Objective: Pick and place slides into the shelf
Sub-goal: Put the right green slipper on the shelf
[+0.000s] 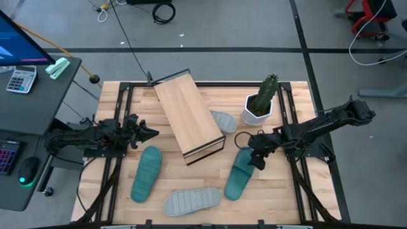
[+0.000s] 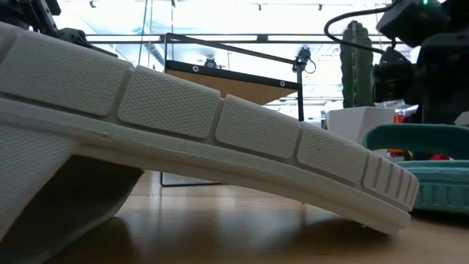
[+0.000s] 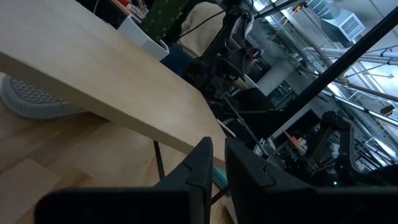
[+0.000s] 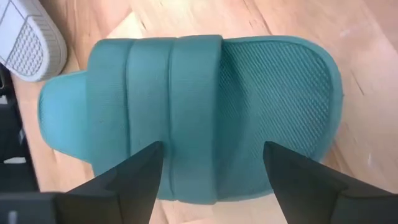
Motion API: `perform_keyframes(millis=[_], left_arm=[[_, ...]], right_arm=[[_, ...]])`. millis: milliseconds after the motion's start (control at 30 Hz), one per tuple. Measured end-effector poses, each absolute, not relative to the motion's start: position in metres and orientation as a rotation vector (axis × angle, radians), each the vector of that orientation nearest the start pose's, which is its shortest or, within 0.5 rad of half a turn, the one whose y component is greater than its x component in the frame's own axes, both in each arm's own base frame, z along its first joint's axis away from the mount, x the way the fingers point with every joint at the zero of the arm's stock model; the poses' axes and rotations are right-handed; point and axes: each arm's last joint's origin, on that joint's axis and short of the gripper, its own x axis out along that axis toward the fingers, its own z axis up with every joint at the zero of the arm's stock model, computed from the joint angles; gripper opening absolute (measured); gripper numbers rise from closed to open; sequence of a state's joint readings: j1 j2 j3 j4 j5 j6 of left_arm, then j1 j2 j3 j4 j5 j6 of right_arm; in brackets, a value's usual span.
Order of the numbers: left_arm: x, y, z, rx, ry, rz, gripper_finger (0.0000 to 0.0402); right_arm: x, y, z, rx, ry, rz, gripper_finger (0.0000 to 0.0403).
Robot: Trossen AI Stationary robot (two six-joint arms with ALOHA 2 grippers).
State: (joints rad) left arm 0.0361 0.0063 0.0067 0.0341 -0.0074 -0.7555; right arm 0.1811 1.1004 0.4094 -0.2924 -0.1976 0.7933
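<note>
1. Under your right gripper (image 4: 211, 171), spread wide, lies a teal slide (image 4: 186, 112) on the bench (image 1: 280, 191), beside the shelf (image 1: 188, 114).
2. Straddle its strap squarely before closing.
3. Left gripper (image 1: 150, 133) waits near-shut, empty.

The tabletop (image 1: 280, 191) is pale slatted wood with a warm honey grain, framed by dark rails. The shelf (image 1: 187, 114) is a lighter, creamier wood with fine straight grain and dark, near-black trim at its ends. At 7 o'clock from the shelf lies a teal-green slide (image 1: 146, 173), sole up, with fine ribbing. At 4 o'clock lies the second teal slide (image 4: 205, 112): its strap carries broad raised bands, its footbed a fine diagonal rib. At 6 o'clock the pale grey slide (image 1: 192, 200) shows a sole of cross-hatched blocks. Another grey slide (image 1: 224, 121) has the same textured tread. The cactus (image 1: 267, 92) is dark green with pale specks, in a white pot (image 1: 255, 116).
</note>
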Motion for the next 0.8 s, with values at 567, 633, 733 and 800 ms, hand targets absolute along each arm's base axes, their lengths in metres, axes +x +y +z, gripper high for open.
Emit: perform_keyframes(millis=[567, 633, 733, 800], left_arm=[[0.0976, 0.0037, 0.1685, -0.755, -0.049, 0.029, 0.0050], [0.0976, 0.0037, 0.1685, -0.755, -0.049, 0.029, 0.0050], [0.0976, 0.0037, 0.1685, -0.755, -0.049, 0.029, 0.0050], [0.0976, 0.0037, 0.1685, -0.755, -0.048, 0.029, 0.0050]], right_arm=[[0.1756, 0.0392, 0.1405, 0.794, 1.037, 0.099, 0.0266], [0.1760, 0.0393, 0.1409, 0.793, 1.031, 0.102, 0.0246], [0.1764, 0.0391, 0.1410, 0.783, 1.022, 0.095, 0.0205], [0.1765, 0.0388, 0.1409, 0.776, 1.018, 0.086, 0.0171]])
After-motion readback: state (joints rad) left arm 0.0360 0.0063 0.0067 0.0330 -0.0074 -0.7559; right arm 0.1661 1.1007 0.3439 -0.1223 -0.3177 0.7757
